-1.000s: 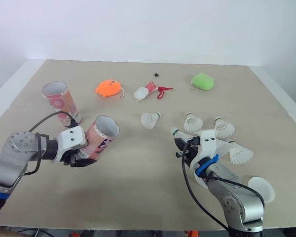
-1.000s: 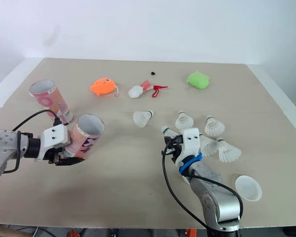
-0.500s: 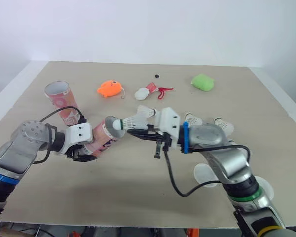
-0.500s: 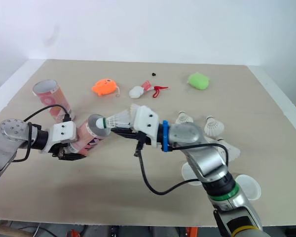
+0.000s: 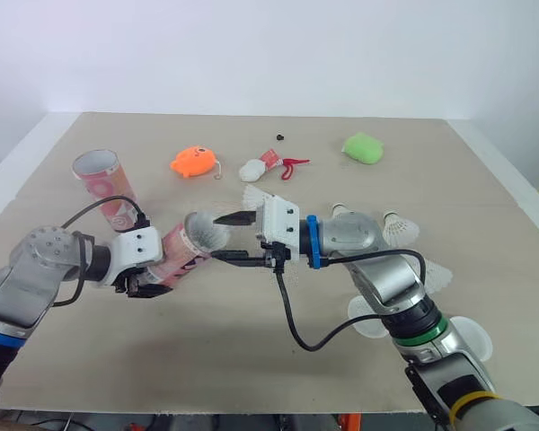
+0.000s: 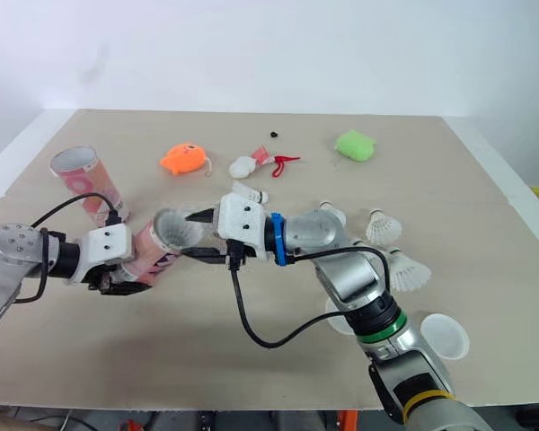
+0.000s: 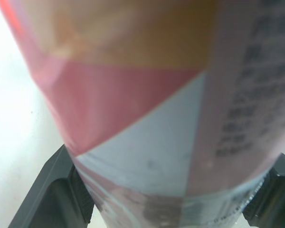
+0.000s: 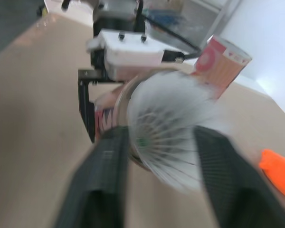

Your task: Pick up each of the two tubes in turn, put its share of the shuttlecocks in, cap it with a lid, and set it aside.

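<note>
The left gripper (image 5: 148,283) clamps the lower end of the tilted pink cardboard tube (image 5: 181,247), at whose open mouth a blurred white feather shuttlecock (image 8: 168,118) sits between the wide-spread fingers of the right gripper (image 5: 235,238), contact unclear, with bare beige table (image 5: 251,346) before this tube.

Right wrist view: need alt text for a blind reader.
A white shuttlecock sits at the mouth of a pink tube, flanked by the two spread black fingers of the right gripper. The left gripper holds that tube; a second pink tube stands beyond, with an orange toy nearby.
</note>
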